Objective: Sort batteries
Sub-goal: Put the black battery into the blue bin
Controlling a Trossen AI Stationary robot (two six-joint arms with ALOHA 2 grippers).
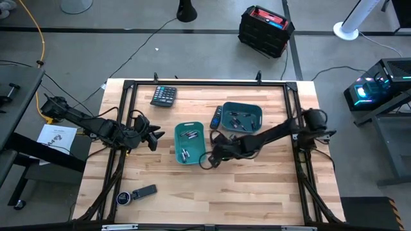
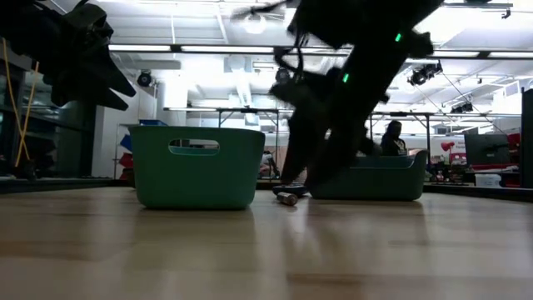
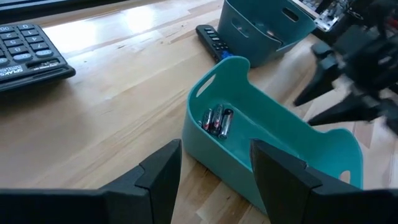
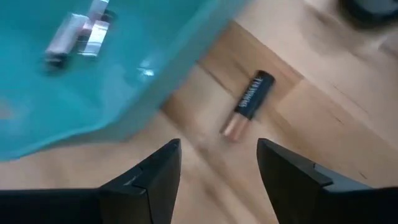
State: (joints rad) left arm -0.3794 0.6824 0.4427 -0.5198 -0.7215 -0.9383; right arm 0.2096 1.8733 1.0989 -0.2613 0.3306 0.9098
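One black-and-copper battery [image 4: 249, 102] lies loose on the wood beside the near teal bin [image 1: 190, 142]; the low view shows this battery [image 2: 287, 198] flat on the table. My right gripper [image 4: 217, 158] hovers open just above and short of it, touching nothing. It sits at the bin's right near corner [image 1: 212, 154]. A few batteries [image 3: 217, 119] lie in the near bin, and more batteries [image 1: 241, 120] lie in the far teal bin [image 1: 242, 109]. My left gripper [image 3: 214, 165] is open, left of the near bin [image 1: 154, 138], off the table.
A black remote control [image 1: 217, 117] lies against the far bin's left side. A dark calculator [image 1: 164, 95] sits toward the far left. Two small dark objects [image 1: 138, 194] lie near the table's near left corner. Bare wood [image 1: 257, 186] spreads along the near side.
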